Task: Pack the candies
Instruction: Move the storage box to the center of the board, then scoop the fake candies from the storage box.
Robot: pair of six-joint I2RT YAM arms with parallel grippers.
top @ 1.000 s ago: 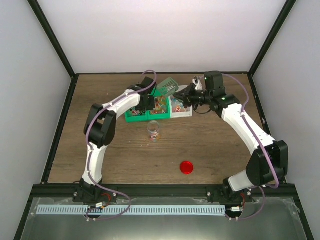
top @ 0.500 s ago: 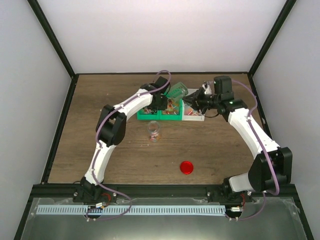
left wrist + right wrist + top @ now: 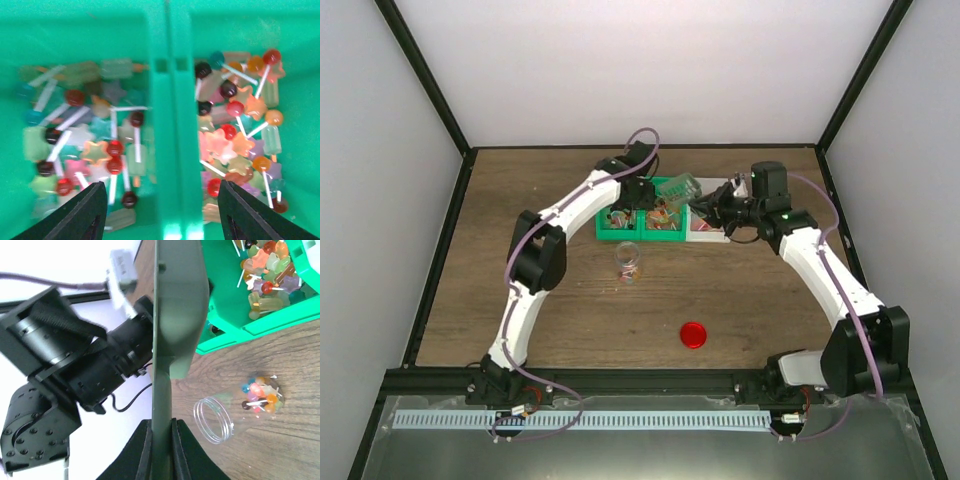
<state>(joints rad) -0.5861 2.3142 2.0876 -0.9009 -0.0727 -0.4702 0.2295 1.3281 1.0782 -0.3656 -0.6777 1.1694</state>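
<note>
The candies [image 3: 239, 134] are small lollipops and star sweets lying in two green bin compartments [image 3: 620, 234]. My left gripper [image 3: 162, 212] hangs open and empty just above the divider between them; in the top view it [image 3: 641, 200] is over the bins. My right gripper [image 3: 162, 424] is shut on the handle of a green scoop [image 3: 176, 305], held over the bins' right part [image 3: 682, 187]. A small clear jar [image 3: 628, 262] stands in front of the bins with a few candies [image 3: 260, 396] at its bottom.
A white bin [image 3: 708, 232] adjoins the green bins on the right. A round red lid [image 3: 693, 334] lies on the wooden table nearer the arm bases. Black frame posts and white walls enclose the table.
The bins shifted to the right over the last second. The left gripper followed and now sits farther back over them. The right gripper moved right with the scoop.
</note>
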